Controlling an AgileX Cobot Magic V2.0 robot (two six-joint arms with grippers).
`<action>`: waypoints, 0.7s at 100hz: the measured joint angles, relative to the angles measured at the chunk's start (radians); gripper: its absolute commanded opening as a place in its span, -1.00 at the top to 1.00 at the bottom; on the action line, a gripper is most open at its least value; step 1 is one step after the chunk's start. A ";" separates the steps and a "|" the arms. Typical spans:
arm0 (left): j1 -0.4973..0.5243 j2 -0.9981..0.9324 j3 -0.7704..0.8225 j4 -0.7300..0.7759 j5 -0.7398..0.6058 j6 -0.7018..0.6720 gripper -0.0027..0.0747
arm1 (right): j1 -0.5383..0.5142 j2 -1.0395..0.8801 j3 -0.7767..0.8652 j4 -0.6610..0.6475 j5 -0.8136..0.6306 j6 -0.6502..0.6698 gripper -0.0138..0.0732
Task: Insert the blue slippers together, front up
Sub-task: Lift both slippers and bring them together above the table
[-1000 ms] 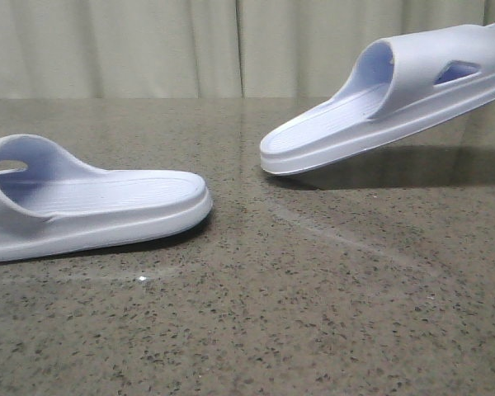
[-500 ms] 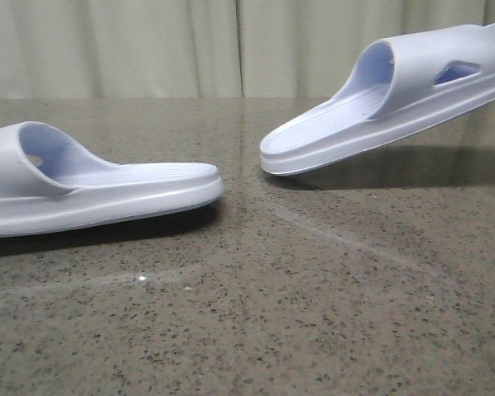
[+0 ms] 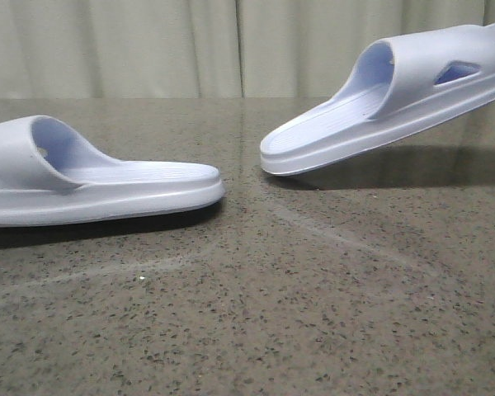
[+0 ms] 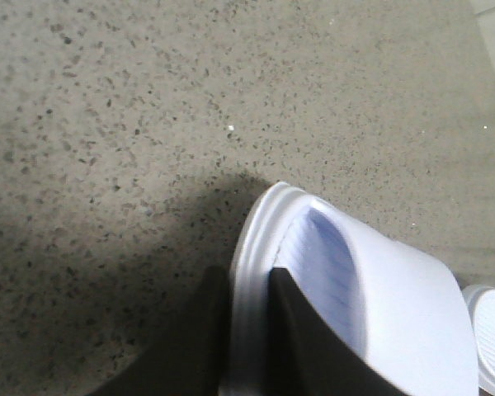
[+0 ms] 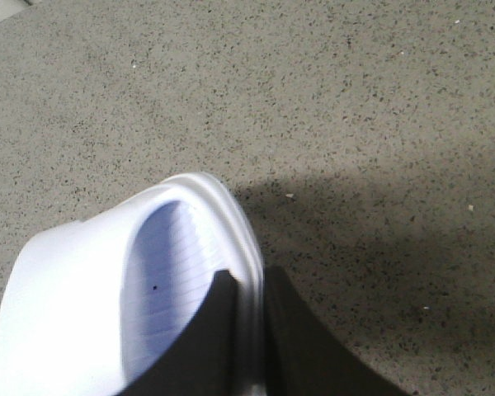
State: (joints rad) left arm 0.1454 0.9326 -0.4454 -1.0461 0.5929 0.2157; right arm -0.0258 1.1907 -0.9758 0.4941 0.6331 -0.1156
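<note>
On the left, one of the blue slippers [image 3: 99,186] is held just over the table [image 3: 313,280] by the left gripper [image 4: 249,330], clamped on its sole edge; the right slipper [image 3: 396,95] is pinched likewise by the right gripper [image 5: 249,330], tilted; both judged light, springy

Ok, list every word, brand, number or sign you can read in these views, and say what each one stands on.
None: no readable text in any view.
Left slipper, held in the left claw: plain foam, no brand or size mark showing.
Right slipper, held in the right claw: plain too; one tiny dark speck on its footbed, not a character.
Speckled table and curtain: unmarked.
</note>
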 measured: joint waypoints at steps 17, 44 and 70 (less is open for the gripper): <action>0.000 0.000 0.000 -0.037 0.002 0.033 0.89 | 0.000 0.000 0.000 0.000 0.000 0.000 0.93; 0.000 0.000 0.000 -0.157 0.034 0.119 0.89 | 0.000 0.000 0.000 0.000 0.000 -0.006 0.93; 0.000 -0.022 0.000 -0.204 0.038 0.149 0.89 | 0.000 0.000 -0.012 0.000 0.012 -0.012 0.93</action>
State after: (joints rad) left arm 0.1454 0.9106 -0.4454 -1.2498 0.6305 0.3647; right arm -0.0258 1.1907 -0.9880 0.4941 0.6448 -0.1278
